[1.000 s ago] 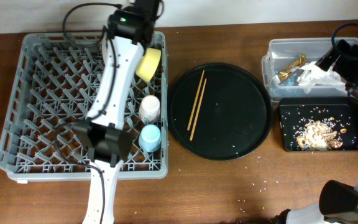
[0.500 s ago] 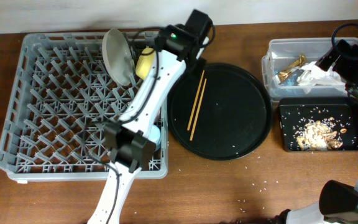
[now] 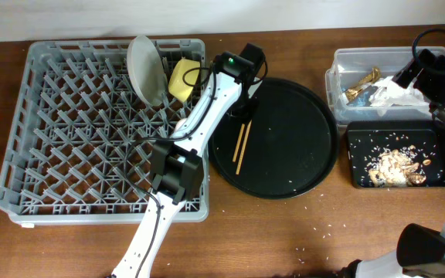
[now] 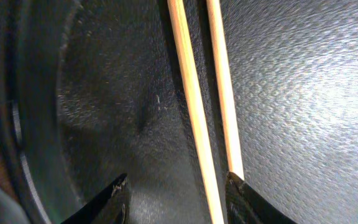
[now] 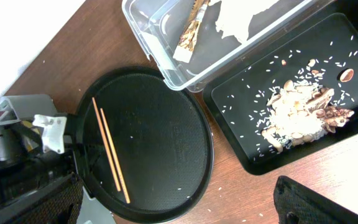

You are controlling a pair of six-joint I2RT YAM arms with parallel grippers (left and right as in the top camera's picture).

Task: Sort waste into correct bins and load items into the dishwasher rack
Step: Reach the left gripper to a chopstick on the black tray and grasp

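The pair of chopsticks [image 3: 242, 137] lies on the large round black tray [image 3: 300, 147]. My left gripper [image 3: 246, 108] is open and low over them. In the left wrist view one chopstick [image 4: 194, 124] runs between the fingers [image 4: 179, 196] and the other ends at the right fingertip. The grey plate [image 3: 147, 68] stands on edge in the dishwasher rack [image 3: 60, 139] beside the yellow bowl [image 3: 182, 77]. The cups are hidden under my left arm. My right gripper [image 3: 437, 77] is open and empty, high beside the clear tub [image 3: 346, 58].
The clear tub holds a white napkin [image 3: 396, 93] and a gold wrapper [image 3: 361, 81]. The shallow black tray [image 3: 354, 154] holds food scraps [image 3: 396, 166] and scattered rice. Rice grains lie on the table in front of the round tray.
My left arm has swung right from the back of the rack to the round tray, leaving the plate standing in the rack. The right arm has not moved.
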